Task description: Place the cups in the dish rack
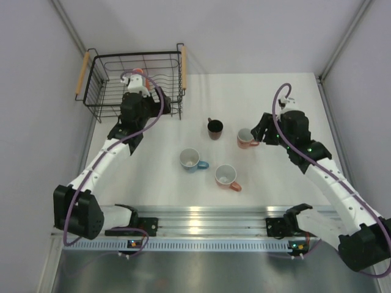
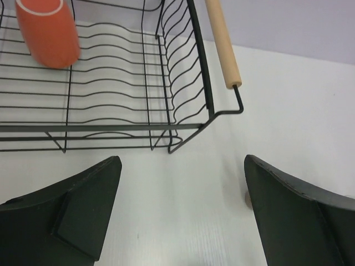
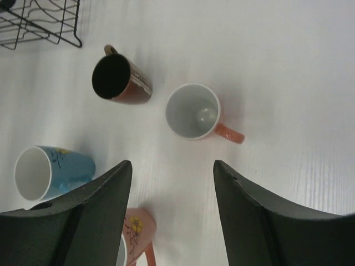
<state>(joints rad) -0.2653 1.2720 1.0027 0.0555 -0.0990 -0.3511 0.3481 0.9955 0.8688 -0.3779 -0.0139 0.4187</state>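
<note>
The black wire dish rack [image 1: 101, 91] stands at the far left, and an orange cup [image 1: 140, 74] sits inside it, mouth down in the left wrist view [image 2: 49, 30]. My left gripper [image 1: 138, 85] is open and empty, held above the table just before the rack's near right corner [image 2: 183, 127]. On the table stand a dark brown cup [image 1: 215, 127], a light blue cup [image 1: 192, 159] and two salmon-pink cups [image 1: 246, 138] [image 1: 226, 176]. My right gripper [image 1: 260, 130] is open and empty beside the right-hand salmon cup [image 3: 193, 111], above it and apart from it.
The rack's wooden handle [image 2: 223, 44] juts out toward the table's middle. Grey walls close in the left, far and right sides. A metal rail [image 1: 208, 226] runs along the near edge between the arm bases. The rack's corner [image 3: 39, 22] shows in the right wrist view.
</note>
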